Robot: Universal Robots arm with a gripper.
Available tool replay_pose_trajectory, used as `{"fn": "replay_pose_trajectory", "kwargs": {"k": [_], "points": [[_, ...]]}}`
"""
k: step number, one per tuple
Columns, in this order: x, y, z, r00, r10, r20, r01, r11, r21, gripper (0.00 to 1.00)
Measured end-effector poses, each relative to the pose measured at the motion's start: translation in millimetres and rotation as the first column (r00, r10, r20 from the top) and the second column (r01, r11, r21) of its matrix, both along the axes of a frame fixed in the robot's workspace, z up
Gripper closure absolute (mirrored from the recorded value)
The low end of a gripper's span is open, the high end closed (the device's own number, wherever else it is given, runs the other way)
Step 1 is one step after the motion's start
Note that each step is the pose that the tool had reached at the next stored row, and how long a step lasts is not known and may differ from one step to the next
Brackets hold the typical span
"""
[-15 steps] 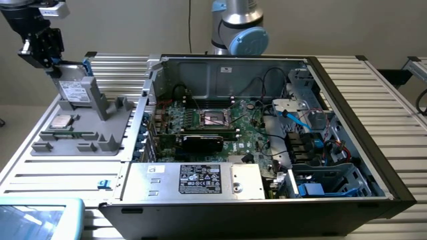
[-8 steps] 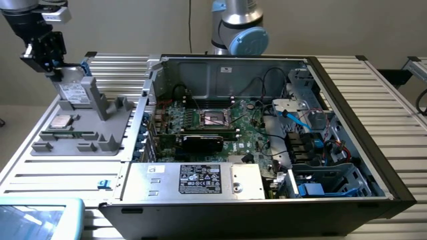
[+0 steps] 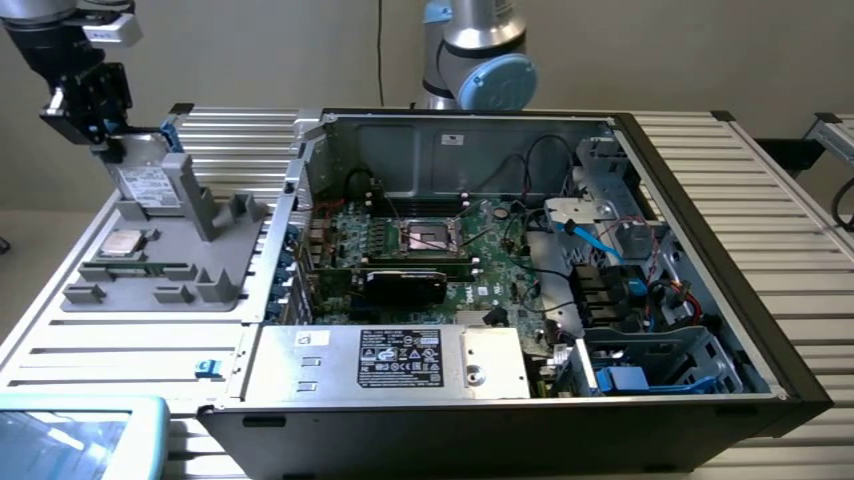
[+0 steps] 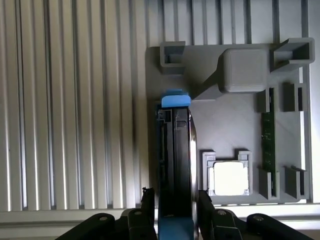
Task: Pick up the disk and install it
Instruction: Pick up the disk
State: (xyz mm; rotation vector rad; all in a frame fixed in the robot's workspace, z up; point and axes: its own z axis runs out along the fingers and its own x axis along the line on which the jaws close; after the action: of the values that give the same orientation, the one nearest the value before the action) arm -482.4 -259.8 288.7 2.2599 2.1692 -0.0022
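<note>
Well, my pincer hangs part open astride the disk, gripping nothing, thin gaps either side. The disk stands on edge between its fingers in the grey holder on the desk; its end nearest the pincer is cut off, its label too small to read.

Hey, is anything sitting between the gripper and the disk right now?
Nothing visible does. The gripper is right at the upper end of the disk, which stands on edge in the grey holder on the slatted table. The processor chip lies beside the disk, out of the way.
</note>
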Motion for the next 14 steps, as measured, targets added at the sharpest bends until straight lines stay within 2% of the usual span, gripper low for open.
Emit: {"fn": "replay_pose_trajectory", "kwargs": {"k": [4,6,8,10,12,13,14], "points": [[-0.1,2.8,2.4,1.0,0.0,-0.0001,0.0,1.0,-0.0061,0.55],[-0.2,4.5,2.7,1.0,0.0,-0.0001,0.0,0.9999,-0.0122,0.55],[-0.3,6.0,2.7,1.0,0.0,-0.0001,0.0,0.9997,-0.0225,0.55],[-0.6,7.5,2.7,1.0,0.0,-0.0001,0.0,0.9993,-0.0366,0.55],[-1.4,7.8,2.7,1.0,0.0,-0.0001,0.0,0.9988,-0.0482,0.55],[-1.9,7.8,2.8,1.0,0.0,-0.0002,0.0,0.9987,-0.0519,0.55],[-2.4,7.8,2.8,1.0,0.0,-0.0001,0.0,0.9986,-0.053,0.55]]}}
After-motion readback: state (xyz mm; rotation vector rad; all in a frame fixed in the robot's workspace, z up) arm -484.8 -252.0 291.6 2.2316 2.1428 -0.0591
